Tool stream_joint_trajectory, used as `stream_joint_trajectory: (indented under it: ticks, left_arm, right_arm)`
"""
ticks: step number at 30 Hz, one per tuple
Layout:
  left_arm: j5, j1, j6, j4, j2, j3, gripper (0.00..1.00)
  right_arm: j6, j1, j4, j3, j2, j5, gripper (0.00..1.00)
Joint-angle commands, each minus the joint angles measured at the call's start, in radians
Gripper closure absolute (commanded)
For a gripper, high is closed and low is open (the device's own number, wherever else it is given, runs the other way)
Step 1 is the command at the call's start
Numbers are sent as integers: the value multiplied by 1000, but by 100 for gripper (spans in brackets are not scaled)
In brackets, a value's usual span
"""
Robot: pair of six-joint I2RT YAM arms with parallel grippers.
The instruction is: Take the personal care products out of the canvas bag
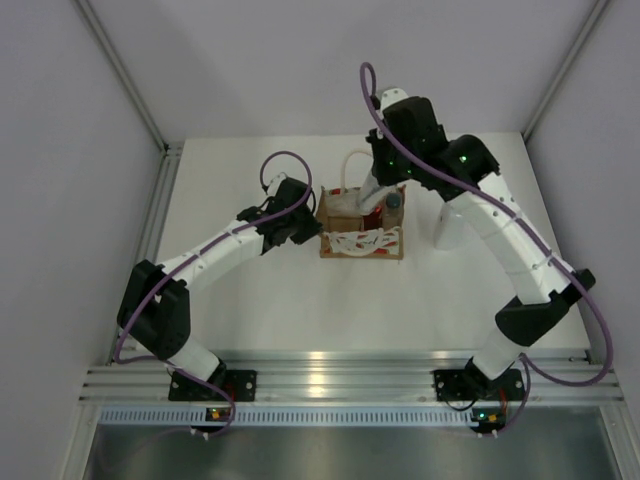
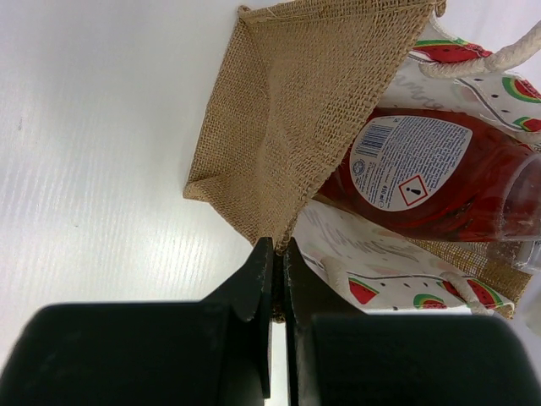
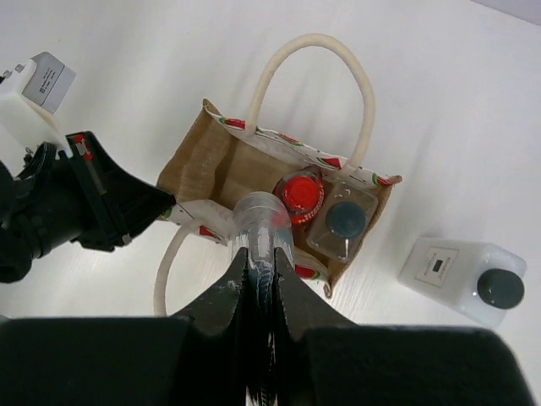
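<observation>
The canvas bag (image 1: 360,243) stands at mid-table, tan with a white watermelon-print panel. My left gripper (image 1: 305,222) is shut on the bag's tan left edge (image 2: 287,101), with the fabric pinched between the fingertips (image 2: 279,254). My right gripper (image 3: 262,254) is above the bag's opening and shut on a clear round bottle (image 3: 262,222), held just over the rim. Inside the bag are the red bottle (image 3: 302,193) with its white label (image 2: 406,161) and a pale bottle with a dark cap (image 3: 342,222). The white bottle with a dark grey cap (image 3: 461,271) stands on the table right of the bag.
The bag's white looped handles (image 3: 313,51) stick out on both sides. The white bottle (image 1: 445,232) stands partly under my right arm. Grey walls enclose the table on three sides. An aluminium rail (image 1: 330,375) runs along the near edge.
</observation>
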Motion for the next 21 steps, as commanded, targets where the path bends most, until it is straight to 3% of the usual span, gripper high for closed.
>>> stream_joint_trajectory:
  ticks: [1,7,14,21]
  left_arm:
    - [-65,9,-5,-35,-6,-17,100]
    - [-64,9,-4,-35,-14,-20,100]
    - [-70,9,-1,-35,-32,-26,100]
    - [-67,9,5,-36,-32,-24,100]
  right_arm:
    - [-7,-27,-20,65,-120,33,100]
    - [0,-116,-44,-27,-239,24,100]
    - [-13,-274,-35,-262,-356,-12,100]
    - [-14,-383,83,-496,-398,-71,100]
